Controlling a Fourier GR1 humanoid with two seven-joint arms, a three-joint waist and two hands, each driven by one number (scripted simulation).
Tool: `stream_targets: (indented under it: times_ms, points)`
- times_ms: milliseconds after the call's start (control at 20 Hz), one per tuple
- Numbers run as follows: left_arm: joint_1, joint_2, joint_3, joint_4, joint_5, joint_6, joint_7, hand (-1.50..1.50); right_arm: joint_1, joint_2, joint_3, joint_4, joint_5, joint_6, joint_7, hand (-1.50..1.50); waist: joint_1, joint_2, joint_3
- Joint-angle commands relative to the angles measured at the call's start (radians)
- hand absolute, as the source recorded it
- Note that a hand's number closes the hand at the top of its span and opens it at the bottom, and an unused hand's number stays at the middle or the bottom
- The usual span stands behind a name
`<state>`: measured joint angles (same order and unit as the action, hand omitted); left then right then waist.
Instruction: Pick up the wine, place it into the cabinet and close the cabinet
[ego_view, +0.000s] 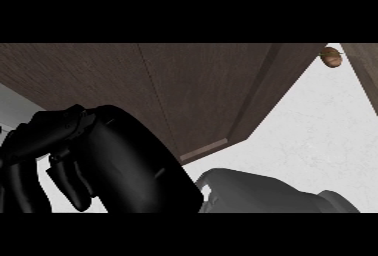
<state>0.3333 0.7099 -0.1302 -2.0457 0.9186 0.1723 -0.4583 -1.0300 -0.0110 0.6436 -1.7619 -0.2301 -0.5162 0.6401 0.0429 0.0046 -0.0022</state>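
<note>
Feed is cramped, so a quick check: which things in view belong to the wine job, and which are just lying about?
Job:
cabinet
right hand
wine: not visible

Lying about:
small brown round thing at top right
white counter

Dark cabinet fills the upper left; pale open surface lies to the right.

A brown wooden cabinet (170, 90) blocks the top and left. A black hand (88, 160) and grey forearm (266, 192) crowd the lower edge. The white surface (317, 135) on the right is open, with a small brown knob (331, 57) near the top right corner.
</note>
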Motion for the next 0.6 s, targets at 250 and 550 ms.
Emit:
stream_targets:
  times_ms: [250, 550]
  points:
    - [-0.05, -0.022, 0.048, 0.011, 0.004, 0.018, 0.059, -1.5, -0.197, 0.011, -0.155, 0.378, 0.036, 0.117, -0.162, 1.5, -0.024, 0.0, 0.001]
    - [-0.038, -0.081, 0.028, 0.077, -0.067, -0.037, 0.009, -1.5, -0.234, 0.011, -0.262, 0.593, -0.018, 0.222, -0.276, 1.5, -0.021, 0.0, 0.001]
